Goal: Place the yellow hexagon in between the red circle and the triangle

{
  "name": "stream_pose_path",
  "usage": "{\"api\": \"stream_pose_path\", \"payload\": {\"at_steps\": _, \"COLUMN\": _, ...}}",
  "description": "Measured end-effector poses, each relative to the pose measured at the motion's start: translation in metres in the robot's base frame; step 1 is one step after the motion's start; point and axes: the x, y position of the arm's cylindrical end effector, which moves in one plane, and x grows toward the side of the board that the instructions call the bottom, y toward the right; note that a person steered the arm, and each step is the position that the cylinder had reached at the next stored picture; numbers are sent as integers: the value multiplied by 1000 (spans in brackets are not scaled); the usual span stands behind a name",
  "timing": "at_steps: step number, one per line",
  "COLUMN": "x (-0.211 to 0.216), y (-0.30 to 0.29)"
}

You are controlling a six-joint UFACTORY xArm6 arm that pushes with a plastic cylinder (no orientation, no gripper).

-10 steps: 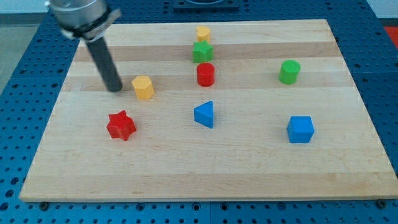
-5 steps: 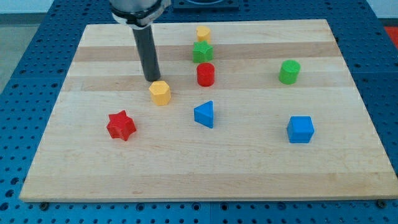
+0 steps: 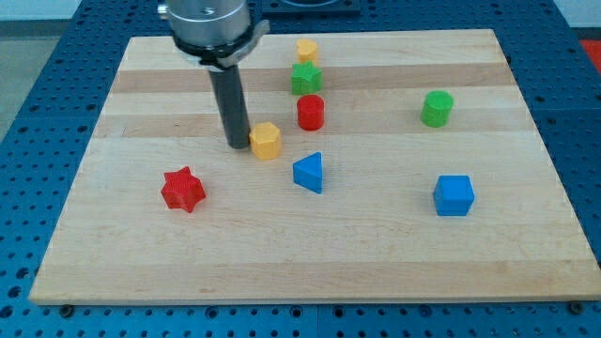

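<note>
The yellow hexagon (image 3: 266, 141) lies on the wooden board (image 3: 376, 244), left of the gap between the red circle (image 3: 311, 113) and the blue triangle (image 3: 309, 173). The red circle is up and to the right of the hexagon, the triangle down and to the right. My tip (image 3: 238, 144) rests on the board right against the hexagon's left side. The rod rises from it toward the view's top.
A green star (image 3: 305, 79) and a small yellow block (image 3: 306, 50) stand above the red circle. A red star (image 3: 182, 190) lies at the lower left. A green cylinder (image 3: 437, 108) and a blue cube (image 3: 454, 195) stand at the right.
My tip swung from the hexagon's left to above it, then back to its left side. The yellow hexagon slid right and slightly down, toward the red circle and triangle.
</note>
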Motion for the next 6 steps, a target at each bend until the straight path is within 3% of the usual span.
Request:
{"api": "stream_pose_path", "payload": {"at_steps": 2, "x": 0, "y": 31}}
{"api": "stream_pose_path", "payload": {"at_steps": 6, "x": 0, "y": 36}}
